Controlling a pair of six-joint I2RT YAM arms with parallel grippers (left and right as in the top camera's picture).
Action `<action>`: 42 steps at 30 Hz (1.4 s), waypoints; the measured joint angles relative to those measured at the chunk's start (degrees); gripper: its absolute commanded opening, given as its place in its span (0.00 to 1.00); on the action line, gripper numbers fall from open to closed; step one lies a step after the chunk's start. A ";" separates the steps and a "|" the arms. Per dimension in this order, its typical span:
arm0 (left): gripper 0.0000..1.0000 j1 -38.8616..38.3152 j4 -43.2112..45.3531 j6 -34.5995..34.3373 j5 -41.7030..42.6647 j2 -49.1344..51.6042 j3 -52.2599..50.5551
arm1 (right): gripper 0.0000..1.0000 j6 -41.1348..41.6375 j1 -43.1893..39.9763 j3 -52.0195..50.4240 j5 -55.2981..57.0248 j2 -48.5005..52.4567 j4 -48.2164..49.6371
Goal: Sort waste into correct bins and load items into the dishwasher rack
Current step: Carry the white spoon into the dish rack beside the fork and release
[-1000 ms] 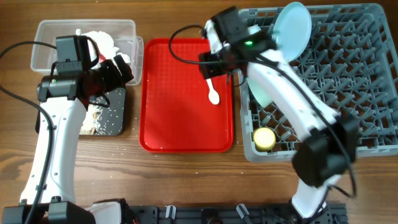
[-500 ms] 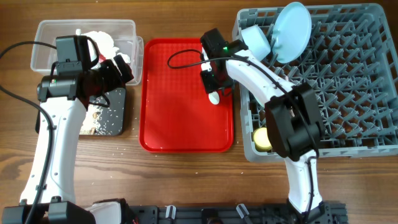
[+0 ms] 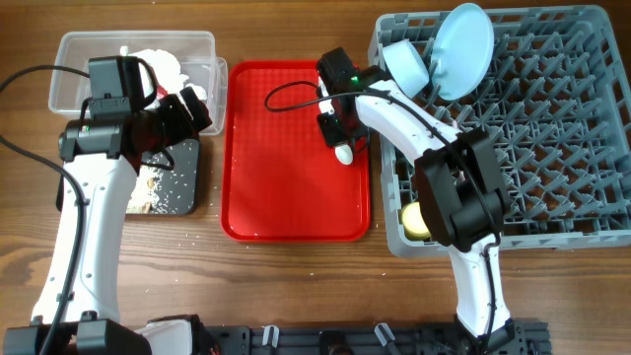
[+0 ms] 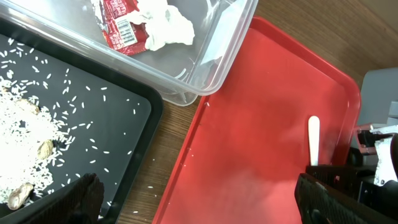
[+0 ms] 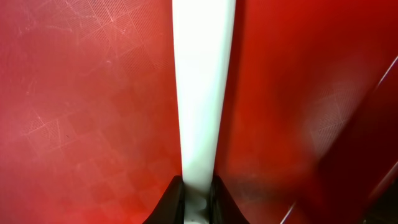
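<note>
A white plastic spoon [image 3: 343, 154] lies on the flat red tray [image 3: 286, 197]. My right gripper [image 3: 339, 131] is down on the tray and shut on the spoon's handle [image 5: 202, 93]; in the right wrist view the right gripper [image 5: 199, 200] pinches the handle from both sides. My left gripper [image 3: 180, 120] hangs open and empty over the corner where the clear tub [image 3: 79, 59] meets the black tray [image 3: 187, 173]. The tub holds a napkin [image 4: 165, 28] and a red wrapper [image 4: 118, 25]. Rice and food scraps [image 4: 25, 134] lie in the black tray [image 4: 106, 118].
The grey dishwasher rack [image 3: 552, 148] fills the right side. A pale blue plate [image 3: 463, 44] and a small pale bowl [image 3: 404, 64] stand at its back left, and a yellow cup [image 3: 414, 219] sits at its front left. Rice crumbs dot the wood by the black tray.
The right arm came down onto the red tray and its jaws closed on the spoon's handle. The left arm has not moved.
</note>
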 measured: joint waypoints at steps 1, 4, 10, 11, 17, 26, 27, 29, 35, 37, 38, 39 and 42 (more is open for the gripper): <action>1.00 0.00 0.00 0.02 0.00 0.00 0.00 | 0.04 0.00 0.00 0.09 0.00 -0.04 -0.31; 1.00 0.00 0.00 0.02 0.00 0.00 0.00 | 0.04 0.00 0.00 0.13 0.02 -1.88 -2.45; 1.00 0.00 0.00 0.02 0.02 0.00 0.00 | 0.04 0.00 -0.26 1.22 0.02 -18.91 -5.11; 1.00 0.00 0.02 0.02 0.00 0.00 0.00 | 0.05 0.00 -0.57 1.57 0.15 -21.64 -5.88; 1.00 0.00 0.00 0.00 0.00 0.00 0.00 | 0.04 0.28 -9.86 2.60 6.25 -35.30 -18.67; 1.00 0.00 0.00 0.02 0.02 0.00 0.00 | 0.09 1.81 -24.41 -7.50 9.44 -36.13 -23.43; 1.00 0.00 0.00 0.02 0.02 0.00 0.00 | 0.10 1.97 -25.20 -9.31 9.31 -36.09 -22.75; 1.00 0.00 0.00 0.02 0.00 0.00 0.00 | 0.28 2.16 -26.12 -12.39 8.76 -36.02 -21.07; 1.00 0.00 0.00 0.02 0.00 0.00 0.00 | 0.68 2.12 -26.16 -15.17 7.61 -35.98 -19.65; 1.00 0.00 0.00 0.00 0.00 0.00 0.00 | 0.63 2.16 -26.16 -15.17 7.45 -35.98 -19.61; 1.00 0.00 0.00 0.02 0.00 0.00 0.00 | 0.62 2.19 -26.16 -15.17 7.41 -35.98 -19.61; 1.00 0.00 0.00 0.02 0.00 0.00 0.00 | 0.61 2.14 -26.16 -15.17 7.10 -35.98 -19.61; 1.00 0.00 0.00 0.02 0.00 0.00 0.00 | 0.61 1.84 -26.16 -14.91 4.59 -35.98 -19.82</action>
